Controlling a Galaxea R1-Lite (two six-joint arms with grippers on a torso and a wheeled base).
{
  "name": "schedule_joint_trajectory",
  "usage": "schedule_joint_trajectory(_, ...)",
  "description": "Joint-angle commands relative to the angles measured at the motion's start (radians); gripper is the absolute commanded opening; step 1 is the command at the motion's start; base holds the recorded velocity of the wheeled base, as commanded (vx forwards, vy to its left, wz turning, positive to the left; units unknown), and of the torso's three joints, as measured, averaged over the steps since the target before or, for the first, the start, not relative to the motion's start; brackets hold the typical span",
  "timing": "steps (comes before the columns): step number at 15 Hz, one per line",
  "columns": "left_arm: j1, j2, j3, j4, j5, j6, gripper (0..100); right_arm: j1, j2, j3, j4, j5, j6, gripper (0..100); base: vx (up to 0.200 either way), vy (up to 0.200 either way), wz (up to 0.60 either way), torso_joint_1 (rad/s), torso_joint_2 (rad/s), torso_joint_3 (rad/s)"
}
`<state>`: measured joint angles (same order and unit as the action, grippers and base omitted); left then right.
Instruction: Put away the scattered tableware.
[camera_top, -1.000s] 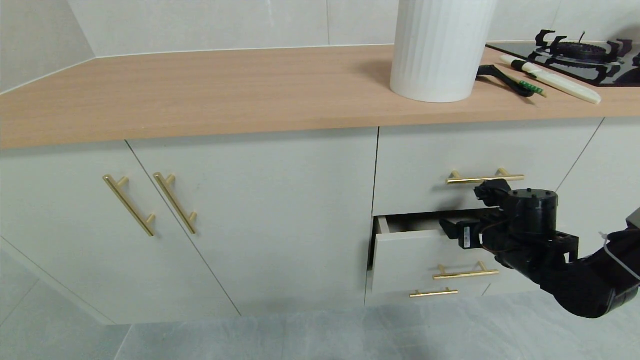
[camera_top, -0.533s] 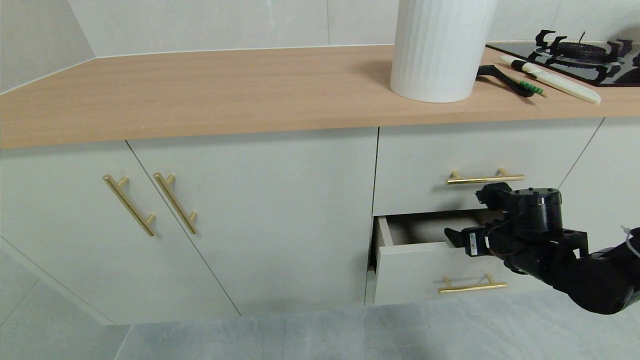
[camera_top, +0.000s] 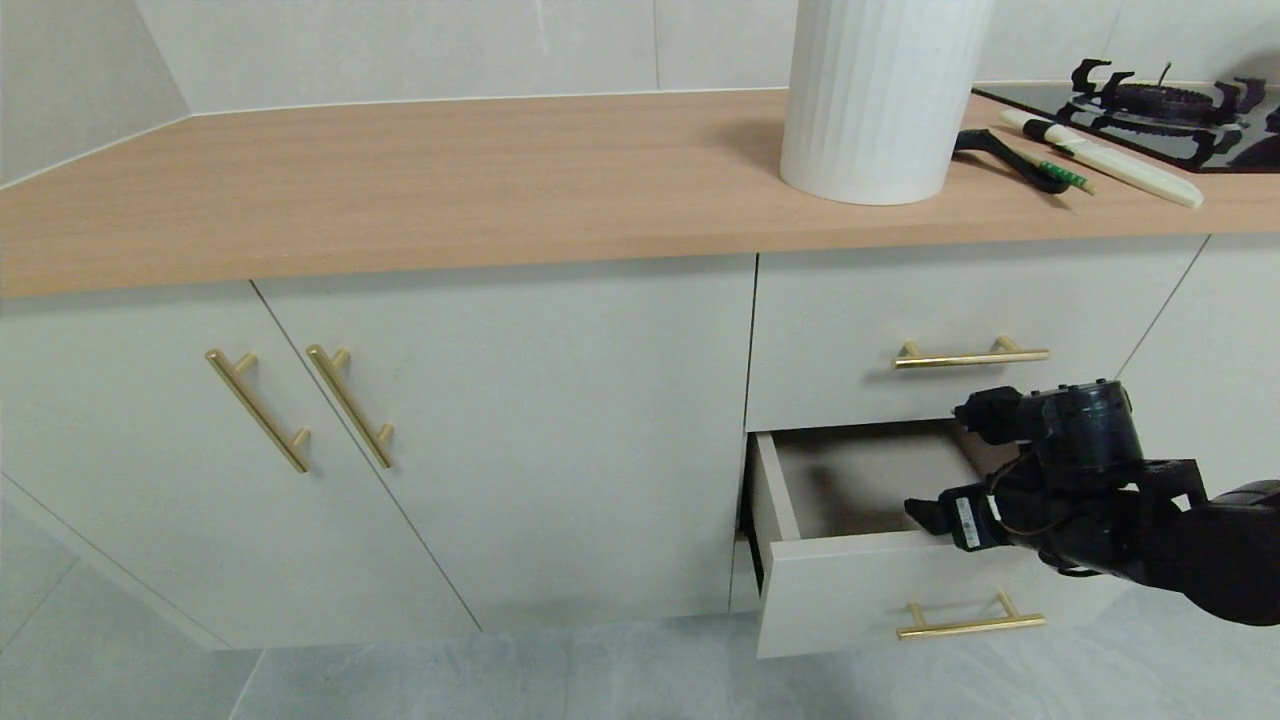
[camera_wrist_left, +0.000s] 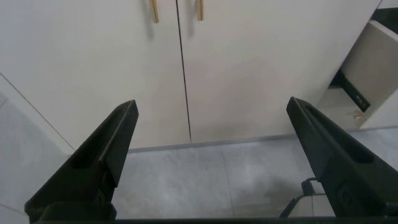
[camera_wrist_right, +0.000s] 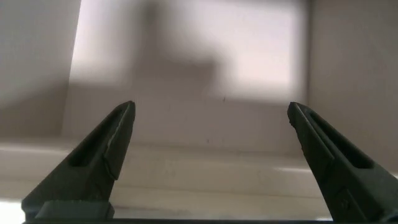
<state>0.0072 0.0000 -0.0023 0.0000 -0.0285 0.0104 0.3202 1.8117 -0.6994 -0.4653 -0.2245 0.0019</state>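
Across the head view's upper half runs the wooden counter (camera_top: 400, 190), with a white ribbed vessel (camera_top: 875, 100) at 1 o'clock. At 5 o'clock the drawer (camera_top: 860, 590) stands open, the right gripper (camera_top: 950, 460) over its front edge, jaws apart. The left gripper (camera_wrist_left: 211, 106), jaws also apart, faces cupboard doors (camera_wrist_left: 249, 62). The tableware, a black utensil (camera_top: 1005, 158) and a cream knife (camera_top: 1110, 160), lies at 2 o'clock. It is probably light, stiff and slim, best pinched mid-handle. The right wrist view looks at the drawer's floor and back wall; the head view supplies counter and tableware.
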Motion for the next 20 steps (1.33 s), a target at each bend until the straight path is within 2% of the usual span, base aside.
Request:
schedule_joint_trajectory(1, 0.0, 0.002, -0.001, 0.0, -0.001, 0.0, 100, 0.016, -0.057, -0.02, 0.08, 0.002, 0.0, 100, 0.0, 0.0, 0.0, 0.0, 0.0, 0.0)
schedule_joint_trajectory(6, 0.0, 0.002, -0.001, 0.0, 0.001, 0.0, 100, 0.057, -0.118, -0.058, 0.379, 0.001, -0.003, 100, 0.0, 0.0, 0.0, 0.0, 0.0, 0.0)
schedule_joint_trajectory(13, 0.0, 0.002, -0.001, 0.0, -0.001, 0.0, 100, 0.114, -0.207, -0.052, 0.761, -0.006, -0.166, 100, 0.0, 0.0, 0.0, 0.0, 0.0, 0.0)
schedule_joint_trajectory(15, 0.0, 0.002, -0.001, 0.0, -0.001, 0.0, 100, 0.131, -0.216, -0.054, 0.843, -0.007, -0.177, 100, 0.0, 0.0, 0.0, 0.0, 0.0, 0.0)
schedule_joint_trajectory(20, 0.0, 0.002, -0.001, 0.0, 0.001, 0.0, 100, 0.163, -0.215, -0.038, 0.893, -0.042, -0.177, 100, 0.0, 0.0, 0.0, 0.0, 0.0, 0.0)
